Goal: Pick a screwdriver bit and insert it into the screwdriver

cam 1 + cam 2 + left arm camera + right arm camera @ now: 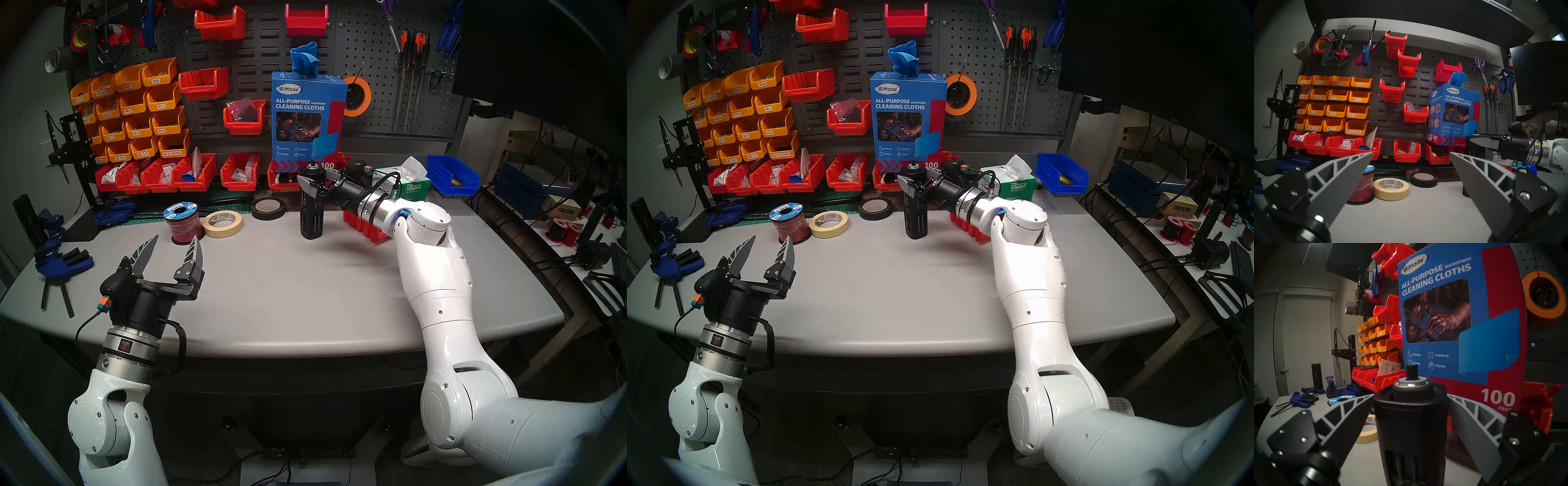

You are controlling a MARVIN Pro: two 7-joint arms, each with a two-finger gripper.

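The screwdriver [312, 203], a tall matte-black cylinder with slotted sides, stands upright on the grey table [305, 288] in front of the blue cleaning-cloth box [307, 115], from whose top a blue cloth [304, 59] pokes out. A short dark screwdriver bit [1412, 372] stands up out of the silver-ringed socket at its top, and silvery rods show through the side slots in the right wrist view. The right gripper [1411, 405] reaches in level from the right with one finger on each side of the cylinder's upper part, the fingers spread wide; whether the pads actually press on the black body cannot be told, so a grip is uncertain. The left gripper [174, 246] hangs over the near left of the table, fingers well apart and holding nothing. Along the back, a row of red bins [190, 173] holds small plastic bags of parts and a blue item, while the yellow labelled bins [135, 108] above them hold small fasteners. A red bin on the pegboard [244, 117] carries a clear bag. Further right stand a green tissue box [412, 185] with a white tissue pulled up and a blue bin [453, 174] with something yellow inside. A red tray [364, 227] lies mostly hidden under the right forearm, its contents out of sight
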